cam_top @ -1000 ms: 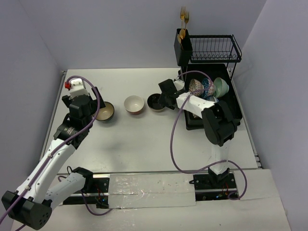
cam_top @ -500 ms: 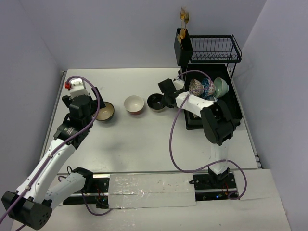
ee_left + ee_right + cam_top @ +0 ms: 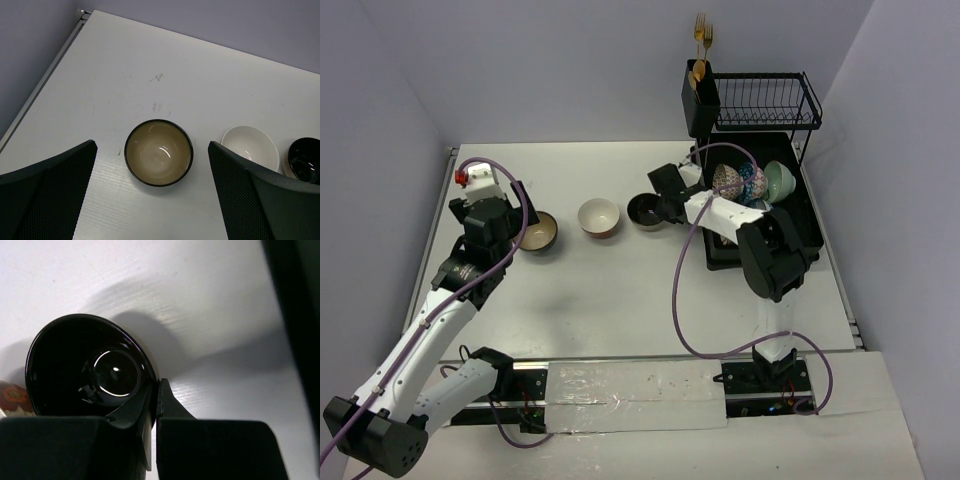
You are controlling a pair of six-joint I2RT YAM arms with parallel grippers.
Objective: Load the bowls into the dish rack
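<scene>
Noted a glossy black glaze, bright with a small point highlight, on the black bowl (image 3: 90,370) pinched by its rim in the right claw (image 3: 155,387). Saw smooth matt black plastic on that claw's fingers (image 3: 125,440). Between the wide-spread left claw (image 3: 151,145), found a shiny glaze on the tan bowl (image 3: 158,152), a matt white, faintly scuffed surface (image 3: 150,65), and fine mesh-textured black pads (image 3: 55,195) either side.
</scene>
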